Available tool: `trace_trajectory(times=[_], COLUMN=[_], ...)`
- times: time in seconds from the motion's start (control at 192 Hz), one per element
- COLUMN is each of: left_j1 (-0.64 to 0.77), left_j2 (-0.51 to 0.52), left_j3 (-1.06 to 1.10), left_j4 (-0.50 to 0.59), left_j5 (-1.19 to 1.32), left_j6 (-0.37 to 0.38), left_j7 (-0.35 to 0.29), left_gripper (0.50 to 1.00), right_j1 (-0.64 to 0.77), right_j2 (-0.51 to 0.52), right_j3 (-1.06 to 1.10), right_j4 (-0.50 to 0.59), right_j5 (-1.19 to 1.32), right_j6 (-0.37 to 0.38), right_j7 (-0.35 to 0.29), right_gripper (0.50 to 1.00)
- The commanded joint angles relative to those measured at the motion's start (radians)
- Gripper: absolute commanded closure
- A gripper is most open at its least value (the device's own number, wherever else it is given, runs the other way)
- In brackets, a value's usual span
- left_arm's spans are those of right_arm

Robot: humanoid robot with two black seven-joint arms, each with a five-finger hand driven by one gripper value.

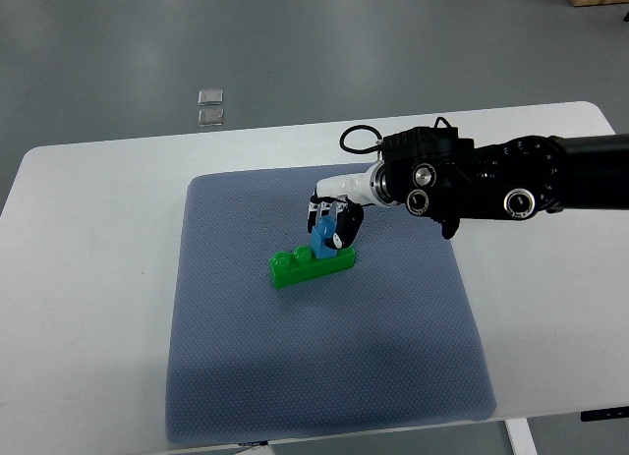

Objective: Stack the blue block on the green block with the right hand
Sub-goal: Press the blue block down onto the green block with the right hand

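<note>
Now the right hand (332, 222) reaches in over the grey mat (324, 367); its fingers pinch the blue block (321, 244), which stands tilted on the green block (313, 265), touching its top; the green block lies near the mat's middle on the white tabletop (88, 308).

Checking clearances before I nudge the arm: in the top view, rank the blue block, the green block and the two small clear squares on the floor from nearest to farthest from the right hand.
1. Blue block: held in the right hand's fingers.
2. Green block: just below the hand, on the mat.
3. Clear squares: off the table, on the floor at upper left.
</note>
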Motion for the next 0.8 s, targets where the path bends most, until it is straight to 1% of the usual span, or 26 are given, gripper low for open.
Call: trace_trajectory(times=[0.0, 0.224, 0.797], left_j1=[-0.001, 0.001, 0.001], left_j2=[0.0, 0.0, 0.0], left_j3=[0.0, 0.0, 0.002], left_j4=[0.0, 0.0, 0.001], left_j5=[0.0, 0.0, 0.0], left_j6=[0.001, 0.001, 0.001], left_j7=[0.0, 0.001, 0.0], left_gripper=[0.5, 0.5, 0.5], right_j1=[-0.014, -0.034, -0.034], right_j2=[-0.002, -0.008, -0.005], right_j3=[0.0, 0.0, 0.0], right_j4=[0.0, 0.0, 0.006], right_j5=[-0.021, -0.036, -0.064], right_j6=[-0.012, -0.021, -0.021], right_j7=[0.002, 0.003, 0.003], right_gripper=[0.951, 0.951, 0.953])
